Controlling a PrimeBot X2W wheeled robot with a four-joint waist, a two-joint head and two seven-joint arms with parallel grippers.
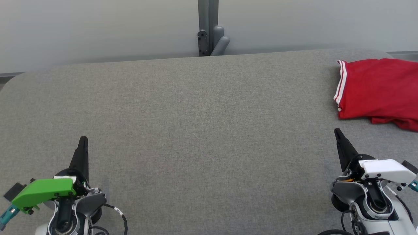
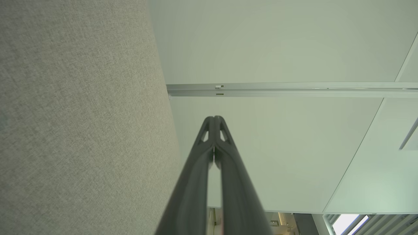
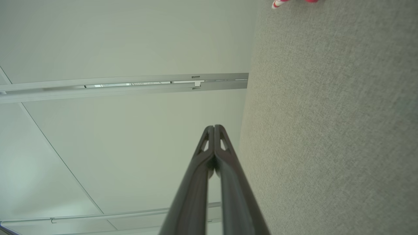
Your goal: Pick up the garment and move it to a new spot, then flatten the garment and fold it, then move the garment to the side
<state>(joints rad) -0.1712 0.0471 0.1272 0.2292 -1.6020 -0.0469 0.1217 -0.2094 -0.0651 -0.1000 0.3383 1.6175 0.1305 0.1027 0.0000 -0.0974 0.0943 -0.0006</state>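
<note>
Head view: one garment (image 1: 378, 91), two closed pairs: left fingers (image 1: 81, 153), right fingers (image 1: 343, 147)

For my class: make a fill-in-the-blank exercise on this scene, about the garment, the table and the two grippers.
1. The garment is ____ with white stripes.
2. It lies on the grey table, at the robot's far ____.
3. The left gripper and right gripper have their fingers ____, holding nothing.
4. The left gripper's cover is green; the right's is ____.
Missing words: red; right; shut; white.
</note>
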